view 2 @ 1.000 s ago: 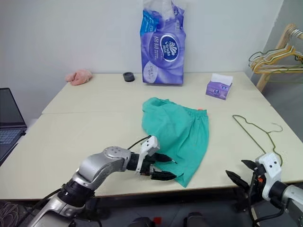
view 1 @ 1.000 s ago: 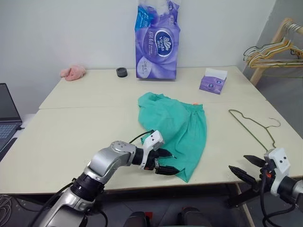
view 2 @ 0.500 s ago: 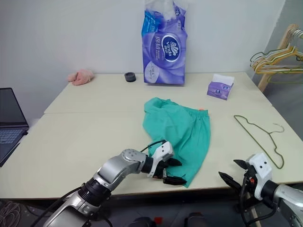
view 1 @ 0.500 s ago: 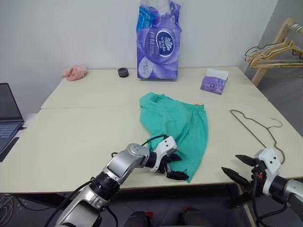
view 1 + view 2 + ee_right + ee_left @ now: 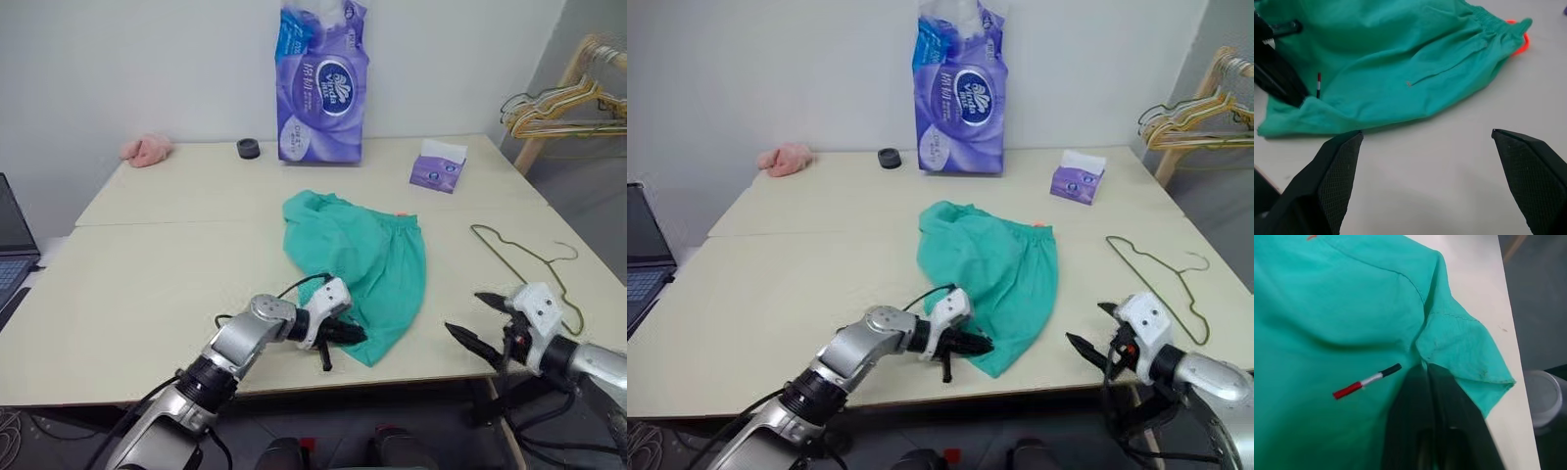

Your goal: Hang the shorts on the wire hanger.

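As seen from the head camera, the left end effector (image 5: 345, 334) is closed on the near hem of the shorts (image 5: 364, 257), its two fingers pressed together on a fold of teal fabric close to the small striped label (image 5: 1367, 381). The shorts lie crumpled at the middle of the surface (image 5: 147, 264), with the waistband and orange drawstring (image 5: 1520, 41) at the far side. Well to the right, the wire hanger (image 5: 529, 266) lies flat near the right edge, apart from the garment. The right end effector (image 5: 490, 321) is held just above the front right corner, with its fingers spread wide and nothing between them.

Possible failures are judged as follows. Only a thin pinch of hem appears to be held, so the fabric could slip out when lifted. A single layer may be caught, in which case the shorts would hang twisted and be hard to thread. The thin wire may be difficult to pick up from the flat surface and could be pushed off the edge.

Other items are set along the far side: a pink cloth (image 5: 147, 149), a dark ring (image 5: 249, 149), a purple tissue pack (image 5: 323, 83) and a small tissue box (image 5: 438, 165). A bunch of hangers (image 5: 558, 103) stands beyond the right edge. None of these is judged to block the path between garment and hanger.
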